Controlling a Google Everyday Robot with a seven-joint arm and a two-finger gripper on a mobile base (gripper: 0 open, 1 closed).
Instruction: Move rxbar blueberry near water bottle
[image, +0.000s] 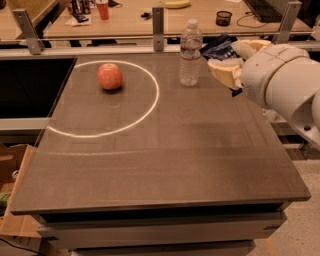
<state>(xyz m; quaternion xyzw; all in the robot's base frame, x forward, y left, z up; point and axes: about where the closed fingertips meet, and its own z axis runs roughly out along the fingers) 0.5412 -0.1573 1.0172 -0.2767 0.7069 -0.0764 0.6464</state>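
— Dark tabletop (165, 160) fills most of the frame, folks, with a white ring (157, 96) marked across its upper left, and a wooden desk (130, 22) runs along the top behind a metal rail.

— And inside that ring, upper left, sits an apple (109, 76), alone and well apart from the action.

— Top centre now: the bottle (190, 54), upright near the table's back edge, white cap on, just outside the ring on its right.

— Where's the gripper?

— Upper right! The gripper (226, 57) is on the end of a bulky white arm (285, 80) that reaches in from the right edge. Its tan fingers (225, 72) are clamped on the bar (218, 46).

— I see it: dark blue wrapper, poking out leftward from between those fingers.

— Exactly, and it points at the bottle, level in the frame with the bottle's shoulder. Just beside it; I can't tell whether the two touch.

— Is the bar down on the table?

— No, it's held up off the surface, over the back right part of the tabletop.

— Quick look at the background?

— Red cup (102, 9) at the top left of the desk, a banana (176, 4) top centre, a small black pot (224, 18) to its right. Lower left, beside the table, a cardboard box (17, 210).
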